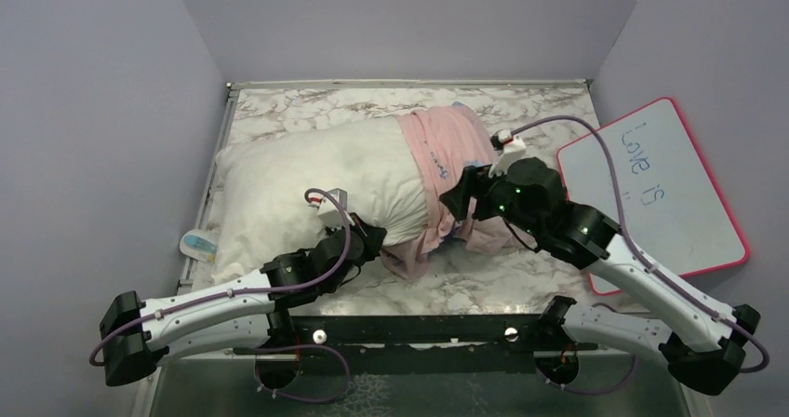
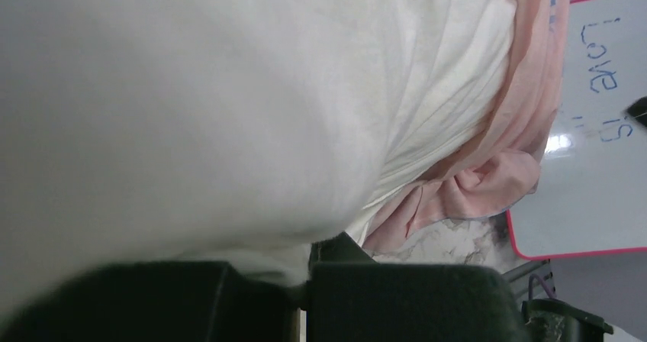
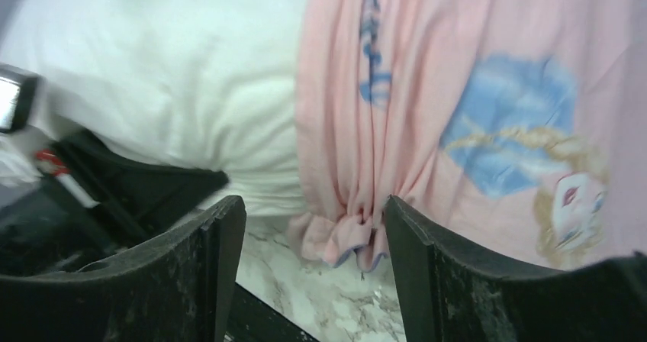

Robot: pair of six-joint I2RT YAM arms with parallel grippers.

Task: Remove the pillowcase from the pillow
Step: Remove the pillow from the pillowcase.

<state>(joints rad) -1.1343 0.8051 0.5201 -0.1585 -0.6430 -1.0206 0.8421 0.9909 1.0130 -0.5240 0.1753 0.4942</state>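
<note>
The plump white pillow (image 1: 307, 180) lies across the marble table (image 1: 456, 291). The pink pillowcase (image 1: 447, 147) is bunched over its right end only; its ice-princess print shows in the right wrist view (image 3: 526, 143). My left gripper (image 1: 372, 240) is at the pillow's near edge; in its wrist view (image 2: 309, 269) the jaws stand nearly together with white pillow (image 2: 191, 90) fabric pinched between them. My right gripper (image 1: 461, 198) hovers over the pillowcase; its jaws (image 3: 313, 212) stand wide apart and empty, with the gathered hem (image 3: 351, 243) just beyond them.
A pink-framed whiteboard (image 1: 656, 184) with blue writing lies at the right, partly off the table. A small blue-and-white object (image 1: 198, 245) sits at the table's left edge. Grey walls stand on three sides. My left arm (image 3: 130, 182) shows at the left of the right wrist view.
</note>
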